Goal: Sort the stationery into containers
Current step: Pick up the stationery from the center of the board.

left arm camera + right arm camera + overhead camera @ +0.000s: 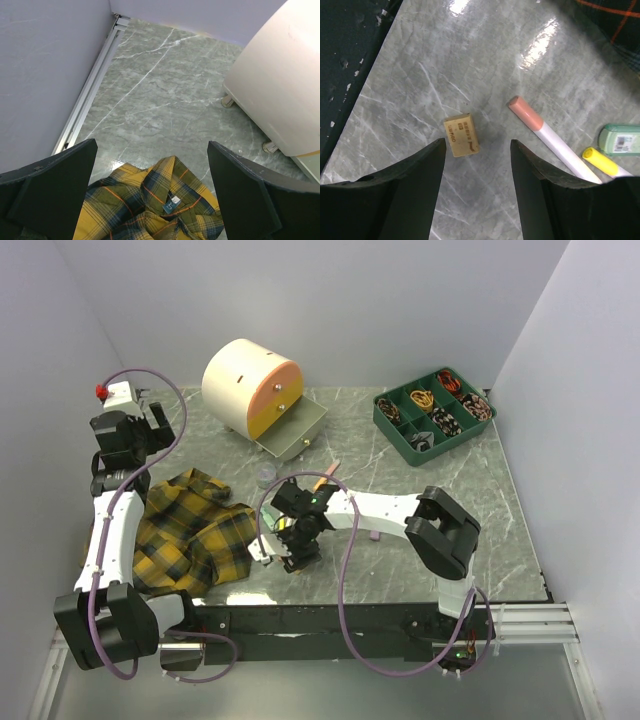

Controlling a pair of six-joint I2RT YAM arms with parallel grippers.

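Small tan block [462,135], dark print on top, flat on bench [395,100]; just past fingertip gap of half-open, empty right hand [478,146].

Grey-green marbled tabletop [350,455], white veins. Plain pale walls [350,300] left, far, right. Aluminium rail [90,90] along left wall's foot. Bright glare patches [540,42] on near surface.

on the surface [500,490] there is one cream drum chest [240,380], one green tray [398,435] with dividers and one plaid cloth [190,530]. in the right wrist view i count one tan block [462,135], one white marker [547,140] with a pink cap, one yellow-tipped marker [602,162] and one mint-green item [620,140] with a barcode label. from above, one small clear pot [265,475] and one orange marker [325,478] can also be seen.
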